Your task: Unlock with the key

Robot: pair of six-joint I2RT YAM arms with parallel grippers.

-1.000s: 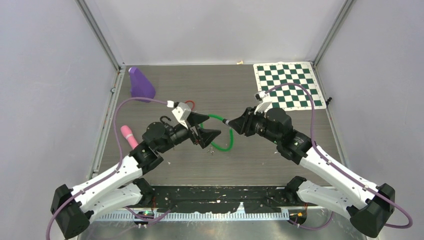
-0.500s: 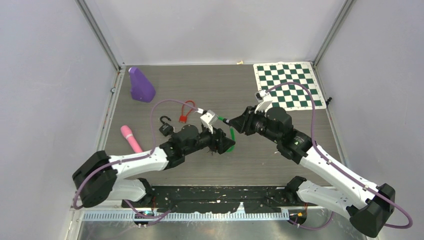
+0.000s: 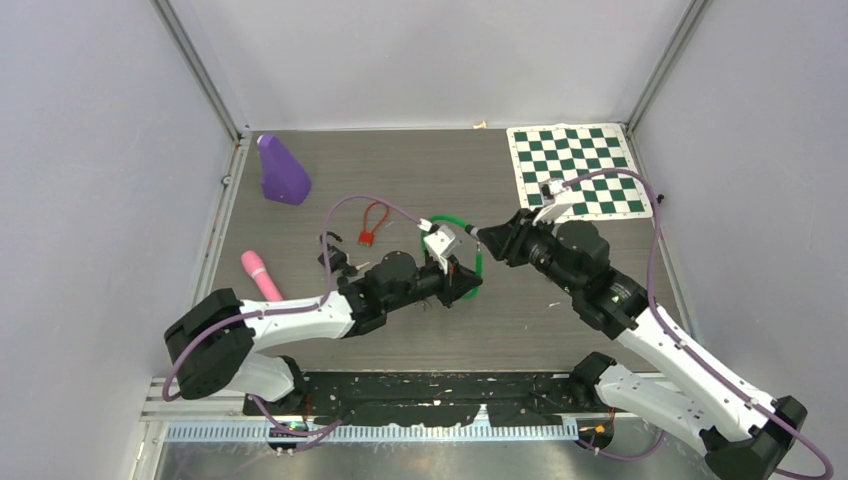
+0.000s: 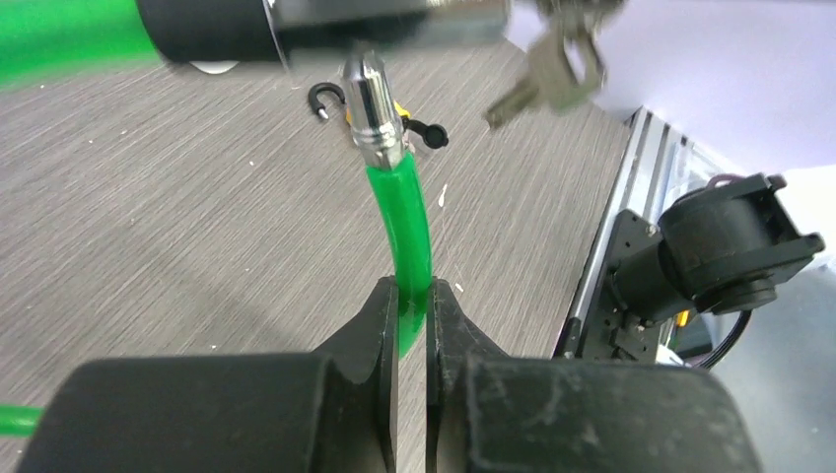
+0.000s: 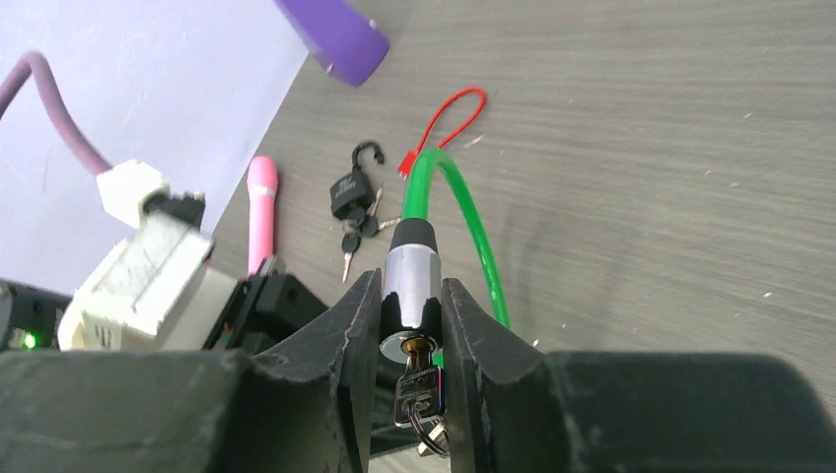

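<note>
A green cable lock (image 3: 478, 272) hangs between both grippers above the table. My right gripper (image 5: 411, 286) is shut on its silver lock cylinder (image 5: 410, 264). The key (image 5: 418, 387) sits in the cylinder's keyhole, with a ring and a spare key hanging below it. My left gripper (image 4: 412, 292) is shut on the green cable (image 4: 405, 232), a little behind its silver end pin (image 4: 371, 106). The pin is free, pointing up toward the lock body (image 4: 296, 25) at the top of the left wrist view. From above, the left gripper (image 3: 452, 281) sits just left of the right gripper (image 3: 482, 236).
A small black padlock (image 3: 335, 255) with keys, a red loop tag (image 3: 371, 224), a pink cylinder (image 3: 258, 275) and a purple cone (image 3: 282, 170) lie on the left half of the table. A green checkerboard (image 3: 578, 170) lies at the back right.
My left arm swung down and to the right, and its jaws went from wide open to shut on the green cable. The right gripper shifted slightly right and back with the lock cylinder.
</note>
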